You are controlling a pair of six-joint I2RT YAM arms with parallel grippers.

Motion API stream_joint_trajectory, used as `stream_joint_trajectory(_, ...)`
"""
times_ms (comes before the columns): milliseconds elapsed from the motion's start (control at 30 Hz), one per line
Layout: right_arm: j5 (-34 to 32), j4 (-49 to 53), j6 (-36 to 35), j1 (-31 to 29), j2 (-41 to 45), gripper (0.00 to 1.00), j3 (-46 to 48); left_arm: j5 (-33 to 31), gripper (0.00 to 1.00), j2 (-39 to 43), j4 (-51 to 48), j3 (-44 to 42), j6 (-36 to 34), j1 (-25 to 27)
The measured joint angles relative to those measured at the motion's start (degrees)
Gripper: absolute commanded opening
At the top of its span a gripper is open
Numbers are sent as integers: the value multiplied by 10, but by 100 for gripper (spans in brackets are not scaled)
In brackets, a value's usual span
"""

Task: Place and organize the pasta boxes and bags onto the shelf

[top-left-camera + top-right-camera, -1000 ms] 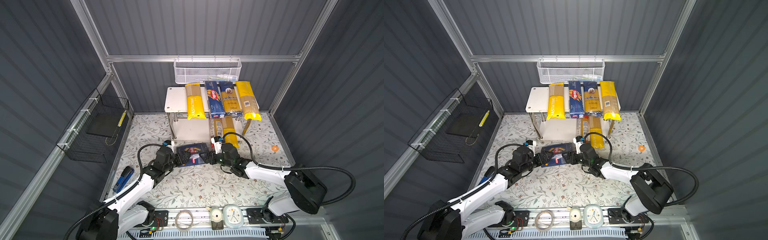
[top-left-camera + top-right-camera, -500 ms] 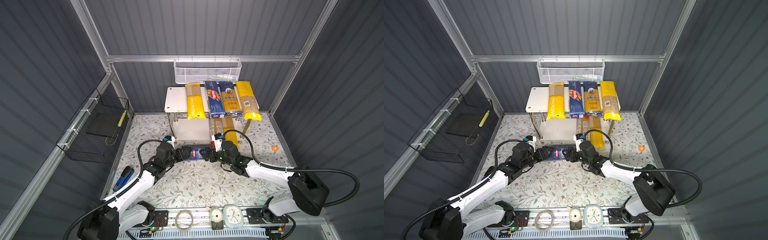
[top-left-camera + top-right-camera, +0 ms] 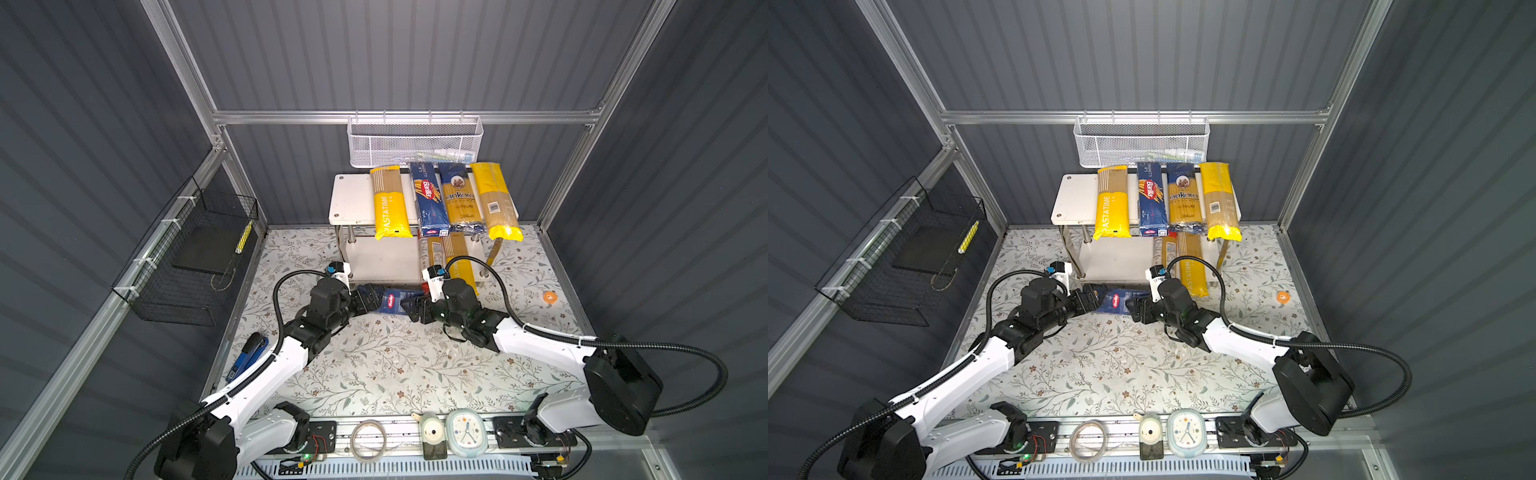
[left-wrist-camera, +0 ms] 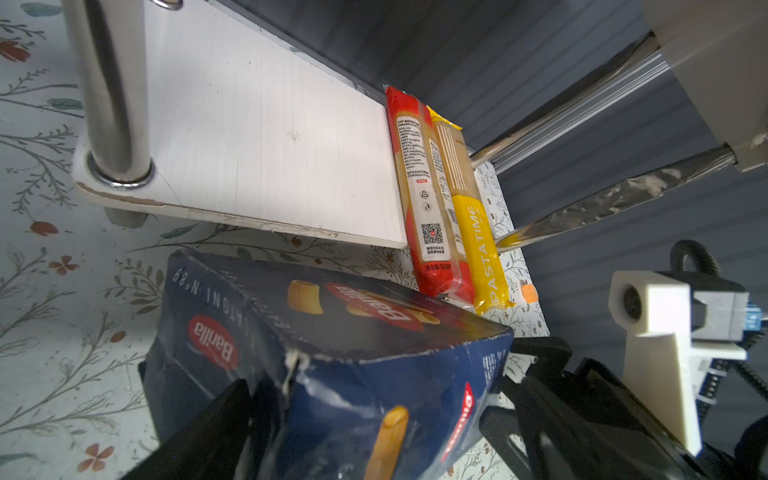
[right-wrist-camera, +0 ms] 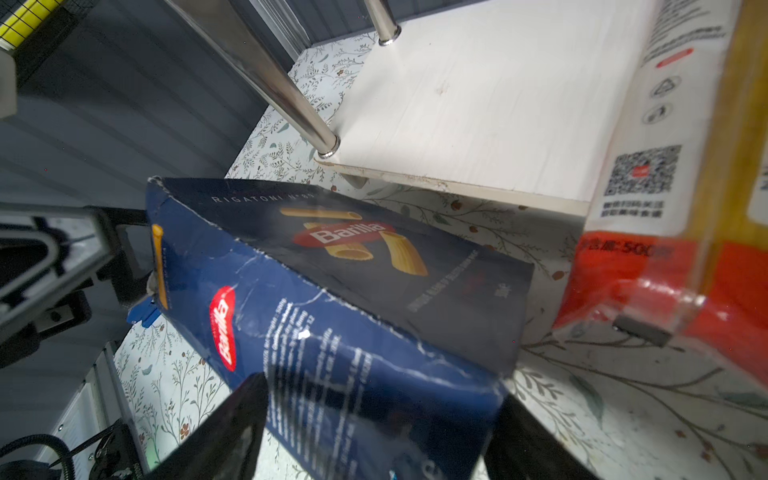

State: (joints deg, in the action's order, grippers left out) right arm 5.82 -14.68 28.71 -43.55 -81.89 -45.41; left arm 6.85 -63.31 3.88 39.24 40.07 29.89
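— Worktop point(image 3: 395, 365) layout?
— A floral pattern is printed over it, and the white two-tier shelf point(image 3: 353, 199) is set at its far middle.
— And the arms?
— The left arm point(image 3: 286, 357) and right arm point(image 3: 536, 345) are stretched toward each other just near of the shelf. The rigatoni box point(image 3: 392, 301) is held tilted between them, in front of the lower board: its left end is clamped in the left jaws, its right end in the right jaws.
— Smaller items?
— Across the upper board, left to right, are laid a PASTATIME bag point(image 3: 388, 203), the spaghetti box point(image 3: 428, 199), the ankara bag point(image 3: 459, 199) and a yellow-ended bag point(image 3: 496, 203). On the lower board's right part, a red-ended bag point(image 4: 419, 187) and a second PASTATIME bag point(image 4: 482, 249) are laid touching.
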Motion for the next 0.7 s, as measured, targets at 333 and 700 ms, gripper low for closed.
stream_joint_trajectory(333, -13, 10, -36, 0, 23, 79, -24, -2, 100, 0, -7, 12, -12, 0)
stream_joint_trajectory(700, -35, -7, -75, 1, 27, 79, -68, 2, 100, -30, -17, 43, -22, 0)
